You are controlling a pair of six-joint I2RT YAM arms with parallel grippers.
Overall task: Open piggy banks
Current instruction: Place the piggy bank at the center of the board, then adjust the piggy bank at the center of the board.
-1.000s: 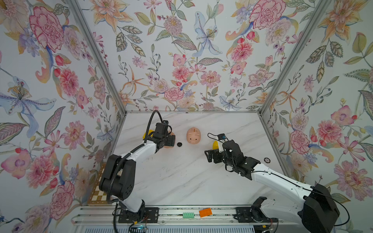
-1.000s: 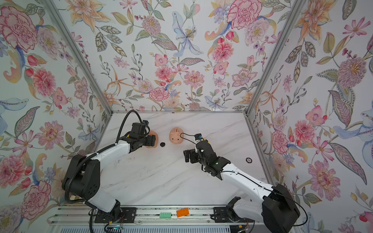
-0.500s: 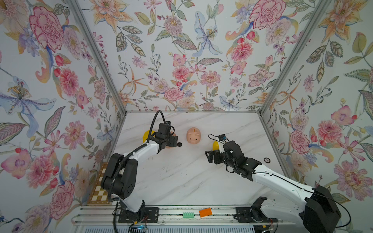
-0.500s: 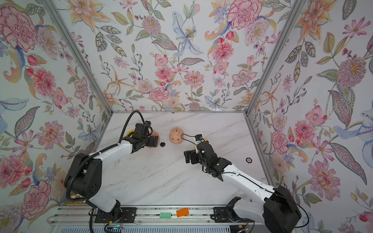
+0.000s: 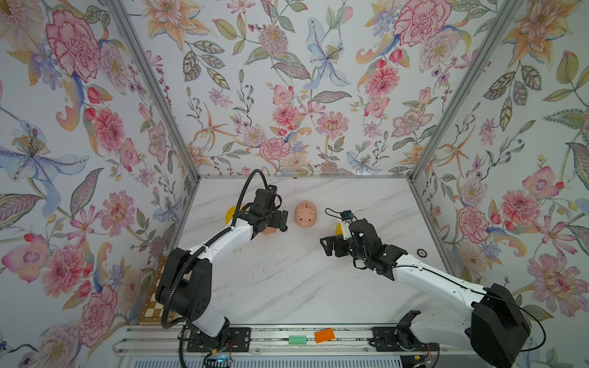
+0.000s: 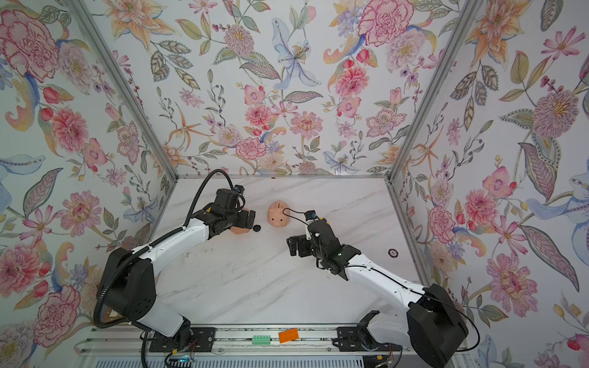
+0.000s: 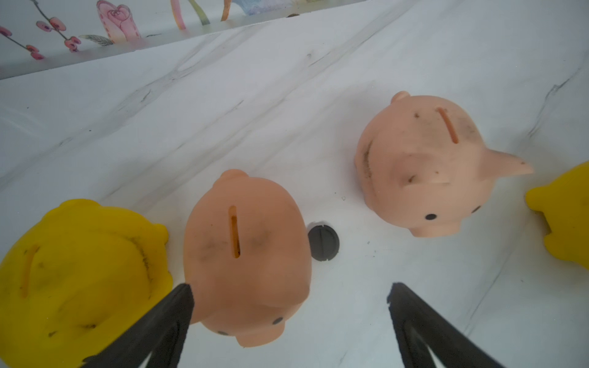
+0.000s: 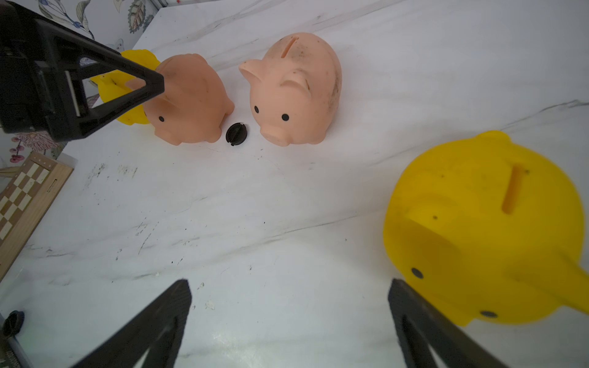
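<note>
the right fingers (image 8: 165,312) stand spread and empty beside a yellow piggy bank (image 8: 484,223) on the tabletop (image 5: 287,286), and farther back the left fingers (image 7: 172,315) hang spread over a peach piggy bank (image 7: 248,255), with a black plug (image 7: 323,242), a second peach piggy bank (image 7: 424,165) and a second yellow piggy bank (image 7: 79,270) close by.

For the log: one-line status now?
left gripper: open over pink piggy bank | black plug: loose on table | right gripper: open, empty

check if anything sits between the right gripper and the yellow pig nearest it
Nothing visible does: the right gripper has open jaws and the yellow pig stands close beside one, no other thing between.
</note>
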